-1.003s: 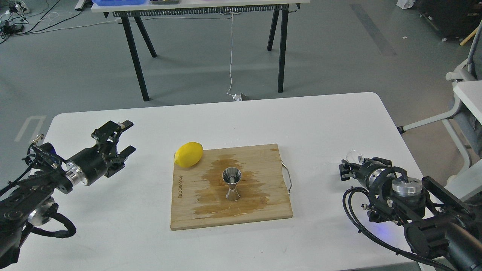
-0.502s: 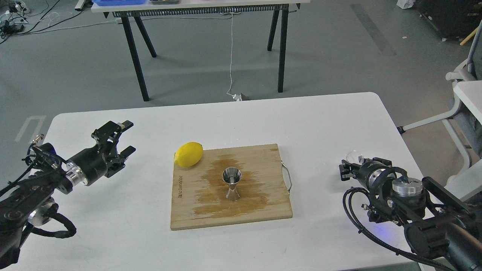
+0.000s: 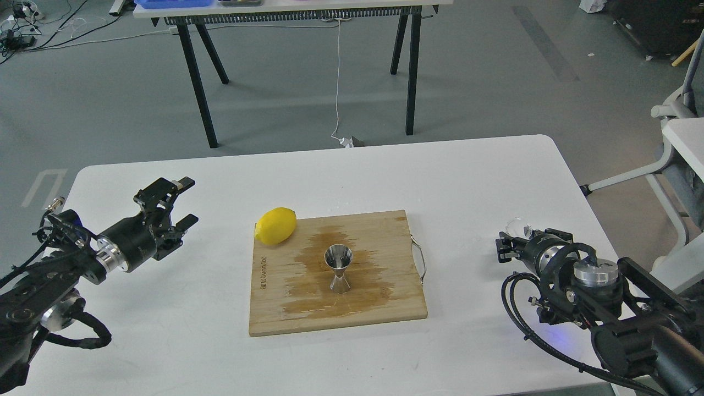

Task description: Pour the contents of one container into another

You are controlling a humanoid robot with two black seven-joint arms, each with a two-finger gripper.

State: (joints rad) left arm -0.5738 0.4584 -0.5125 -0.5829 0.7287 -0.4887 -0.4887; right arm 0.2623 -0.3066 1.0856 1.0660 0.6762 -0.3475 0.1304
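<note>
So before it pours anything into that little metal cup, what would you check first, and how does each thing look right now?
1. Metal cup upright on the wooden board, wide end up: ok.
2. Space above the metal cup free: ok; the lemon lies at the board's far left corner, apart from it.
3. Glass cup held by the right gripper: cannot tell; it sits right at the gripper, grip hidden.
4. Liquid in the glass cup: cannot tell, too small and clear.
5. Left gripper out of the way: ok, open, off the board's left side.
6. Board dry: not ok, large wet stain.
</note>
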